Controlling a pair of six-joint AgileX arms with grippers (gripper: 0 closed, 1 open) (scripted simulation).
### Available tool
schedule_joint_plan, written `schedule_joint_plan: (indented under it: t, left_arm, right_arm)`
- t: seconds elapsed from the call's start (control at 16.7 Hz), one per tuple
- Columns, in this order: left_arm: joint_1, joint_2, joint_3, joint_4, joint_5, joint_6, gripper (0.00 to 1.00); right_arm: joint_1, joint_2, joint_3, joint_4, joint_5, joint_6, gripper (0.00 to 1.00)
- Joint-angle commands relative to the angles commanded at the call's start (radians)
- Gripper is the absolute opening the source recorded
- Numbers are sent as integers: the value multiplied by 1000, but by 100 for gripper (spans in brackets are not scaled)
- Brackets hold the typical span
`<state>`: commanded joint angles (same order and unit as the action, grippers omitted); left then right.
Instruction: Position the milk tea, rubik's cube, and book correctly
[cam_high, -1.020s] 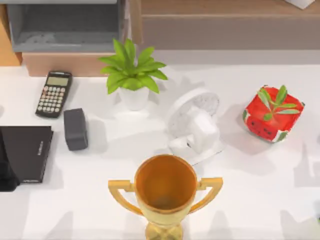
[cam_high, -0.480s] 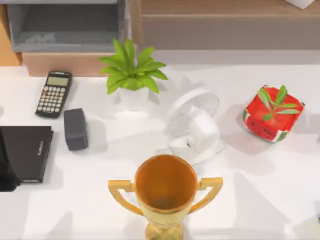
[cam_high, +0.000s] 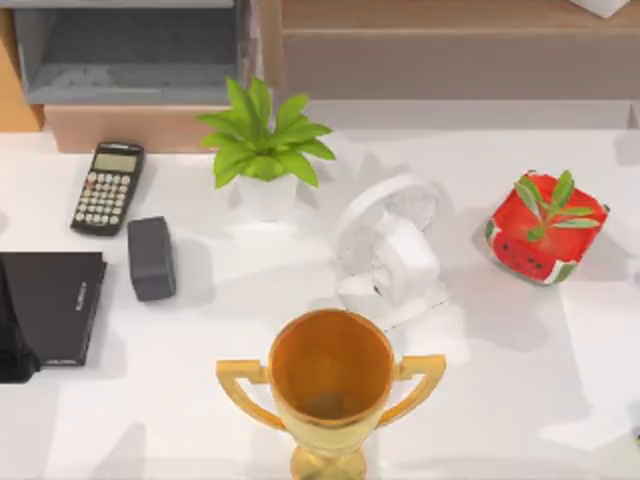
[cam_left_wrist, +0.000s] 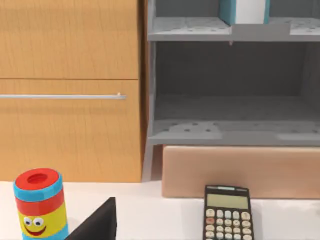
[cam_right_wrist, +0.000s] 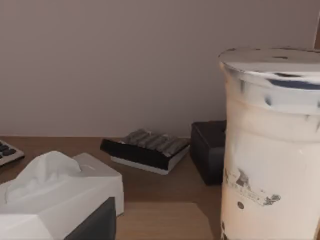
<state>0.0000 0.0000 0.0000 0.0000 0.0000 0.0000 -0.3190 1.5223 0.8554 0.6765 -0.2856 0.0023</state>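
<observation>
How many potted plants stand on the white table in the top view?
2: the leafy plant in a white pot near the shelf, and the watermelon-pattern pot toward the table's right side.

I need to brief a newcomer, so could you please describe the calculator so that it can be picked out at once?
Start at the grey shelf unit at the table's back left. Just in front of it lies the calculator, flat on the white table. Unlike the plain dark grey box beside it, it has a pale screen and rows of light keys.

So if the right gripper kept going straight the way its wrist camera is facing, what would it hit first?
Most likely the milk tea, the tall cream cup with a flat lid that stands nearest in the right wrist view. It sits to one side of the line, so the gripper might slip past toward the tissue box; depth is hard to judge.
</observation>
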Motion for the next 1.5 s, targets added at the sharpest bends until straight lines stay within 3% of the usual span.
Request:
schedule_joint_plan:
  t: [0.24, 0.48, 0.9, 1.5]
  left_arm:
    - [0, 0, 0, 0, 0, 0, 100]
    - [0, 0, 0, 0, 0, 0, 100]
    - [0, 0, 0, 0, 0, 0, 100]
    - [0, 0, 0, 0, 0, 0, 100]
  right_arm:
    - [-51, 260, 141, 112, -48, 3, 100]
    - [-71, 357, 198, 157, -67, 4, 100]
    - [-58, 377, 229, 145, -55, 4, 100]
    - [-9, 597, 560, 34, -4, 2, 100]
